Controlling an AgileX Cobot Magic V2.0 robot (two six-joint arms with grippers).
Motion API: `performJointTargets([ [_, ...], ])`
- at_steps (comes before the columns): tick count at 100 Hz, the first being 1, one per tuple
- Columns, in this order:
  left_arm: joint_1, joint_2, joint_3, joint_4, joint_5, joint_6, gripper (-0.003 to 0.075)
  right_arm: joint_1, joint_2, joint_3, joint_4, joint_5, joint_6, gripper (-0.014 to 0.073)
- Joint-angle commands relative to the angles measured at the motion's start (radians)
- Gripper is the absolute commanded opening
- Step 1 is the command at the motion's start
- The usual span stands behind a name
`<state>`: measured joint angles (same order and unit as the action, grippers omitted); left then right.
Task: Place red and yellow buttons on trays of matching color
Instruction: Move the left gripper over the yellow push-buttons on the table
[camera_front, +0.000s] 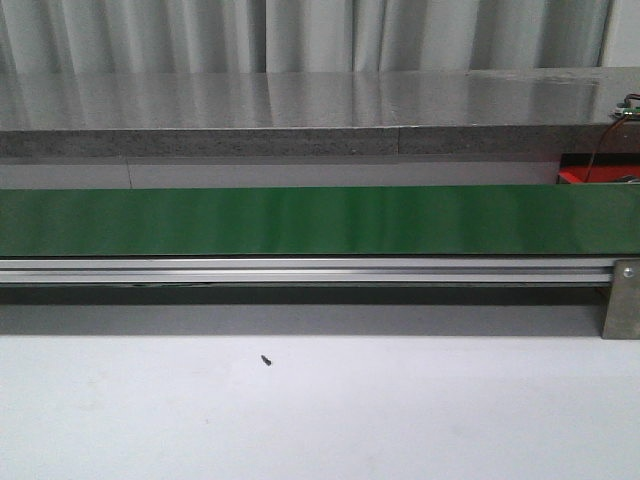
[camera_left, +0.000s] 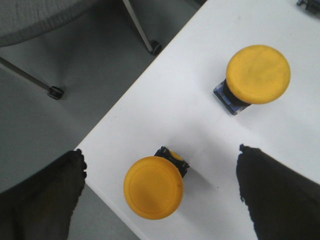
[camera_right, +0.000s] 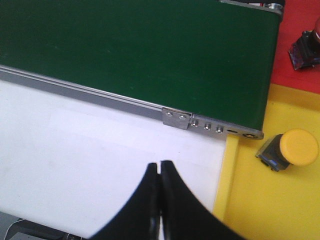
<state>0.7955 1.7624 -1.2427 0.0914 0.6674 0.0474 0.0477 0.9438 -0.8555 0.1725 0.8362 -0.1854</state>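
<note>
**Two yellow buttons under the left claw, one already on the yellow tray**

From my station, the left gripper stood wide open over the corner of the white table, its dark fingers spread apart with nothing between them but air. A yellow button sat on the table between those fingers, close to the table's edge. A second yellow button stood farther in on the table, well apart from the first.

The right gripper was closed, fingertips pressed together and holding nothing, hanging above the white surface beside the green conveyor belt. Just past the belt's end lay the yellow tray with a third yellow button resting on it. The red tray bordered it, carrying an object I could not identify at the frame's edge.

The front view showed me only the belt and a small dark speck on the table.
</note>
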Motion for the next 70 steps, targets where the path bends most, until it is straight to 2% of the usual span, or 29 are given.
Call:
performJointTargets([
  [1,0.007,-0.027,-0.034,0.01,-0.033,-0.011,0.06,0.0,-0.013,-0.026,0.001,-0.041,0.0,-0.0068],
  [70,0.005,0.086,-0.034,-0.01,-0.029,-0.011,0.06,0.0,-0.013,-0.026,0.001,-0.041,0.0,-0.0068],
])
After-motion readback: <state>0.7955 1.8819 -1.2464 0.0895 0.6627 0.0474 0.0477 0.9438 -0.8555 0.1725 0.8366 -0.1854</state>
